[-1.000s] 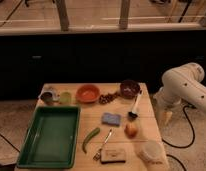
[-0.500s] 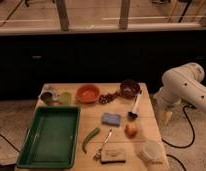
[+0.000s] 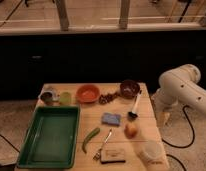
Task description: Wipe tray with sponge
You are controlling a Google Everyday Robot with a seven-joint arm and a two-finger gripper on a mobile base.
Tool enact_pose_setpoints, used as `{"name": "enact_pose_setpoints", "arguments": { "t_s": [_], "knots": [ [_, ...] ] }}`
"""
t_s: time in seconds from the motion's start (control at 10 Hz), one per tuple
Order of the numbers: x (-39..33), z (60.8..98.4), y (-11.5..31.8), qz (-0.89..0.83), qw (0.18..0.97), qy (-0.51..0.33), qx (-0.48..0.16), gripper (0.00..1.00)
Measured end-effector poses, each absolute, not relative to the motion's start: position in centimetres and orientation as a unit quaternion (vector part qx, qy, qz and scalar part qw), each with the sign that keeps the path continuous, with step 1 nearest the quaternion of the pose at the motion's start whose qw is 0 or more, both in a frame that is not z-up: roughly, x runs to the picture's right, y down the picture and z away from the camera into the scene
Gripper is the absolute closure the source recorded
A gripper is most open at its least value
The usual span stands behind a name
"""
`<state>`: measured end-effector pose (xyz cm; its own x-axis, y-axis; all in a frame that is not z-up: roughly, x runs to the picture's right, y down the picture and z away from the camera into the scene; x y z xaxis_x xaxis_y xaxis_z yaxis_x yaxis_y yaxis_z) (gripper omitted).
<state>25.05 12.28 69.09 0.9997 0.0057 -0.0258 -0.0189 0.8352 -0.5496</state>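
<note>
Your robot's white arm has moved slightly to the left since the earlier frames but stays off the right side of the wooden worktop, and every item lies where it did. The arm bends downward, and its pincer hangs just beyond the worktop's right edge, level with the middle of the surface. The pincer is open and is apart from every object.

The green tray fills the front left part of the worktop, its long side running front to back. The blue sponge lies flat near the middle of the worktop, to the right of the tray and clear of its rim.

Along the back edge, from left to right, you have a metal cup, a small green cup just beside it, an orange bowl, a cluster of small brown pieces and a dark brown bowl. A brush with a white handle lies slanted in front of the dark bowl, its dark head just to the right of the sponge.

In front of the sponge, a green pepper lies slanted near the tray's right rim, with a fork beside it. A round yellow-orange fruit sits to the right of the fork. At the front edge there is a tan block, and a pale round container stands at the front right corner.

Behind the worktop runs a dark wall with a window above it.
</note>
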Motion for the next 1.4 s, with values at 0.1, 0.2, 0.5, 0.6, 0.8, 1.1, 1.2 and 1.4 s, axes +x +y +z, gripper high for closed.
{"name": "enact_pose_setpoints", "arguments": {
  "t_s": [0.1,0.2,0.5,0.6,0.8,1.1,1.2,1.4],
  "knots": [
    [24.1,69.3,12.5,0.002,0.958,0.009,-0.288,0.2],
    [23.5,69.4,12.7,-0.002,0.957,0.007,-0.289,0.2],
    [22.8,70.2,13.4,-0.017,0.957,-0.001,-0.29,0.2],
    [21.8,70.4,13.6,-0.023,0.957,-0.006,-0.291,0.2],
    [19.0,71.1,14.0,-0.038,0.956,-0.017,-0.292,0.2],
    [18.2,71.9,14.6,-0.052,0.955,-0.023,-0.292,0.2],
    [17.9,72.1,14.8,-0.056,0.954,-0.027,-0.293,0.2],
    [16.0,72.8,15.1,-0.073,0.953,-0.04,-0.292,0.2]
  ]
}}
